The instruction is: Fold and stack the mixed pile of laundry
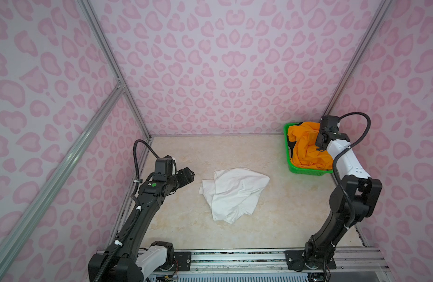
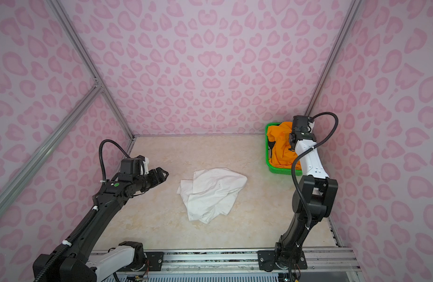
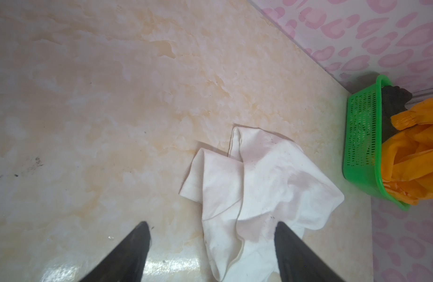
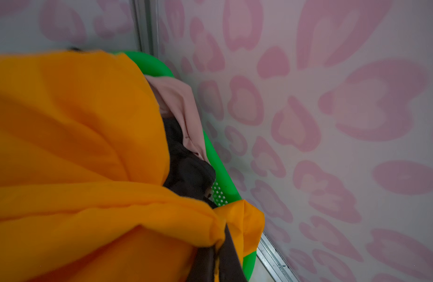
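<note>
Crumpled white T-shirt [image 1: 235,193] is lying mid-surface [image 1: 186,219]; left gripper [image 1: 188,174] is hovering beside it, jaws apart. Right gripper [image 1: 319,146] jaws are pinching the wrinkled orange shorts [image 1: 305,149] heaped in the green mesh basket [image 1: 305,172].

Orange shorts [image 1: 305,149] fill the basket [image 1: 305,172] and cover most of its contents. Inside, a black piece [image 4: 186,168] and a pink piece [image 4: 179,102] show only as slivers by the basket's rim; their shape cannot be told. Over the basket, the right gripper [image 4: 221,246] sits closed, tips buried in a blurred fold of the shorts. The left wrist view cuts the basket off at its edge.
</note>
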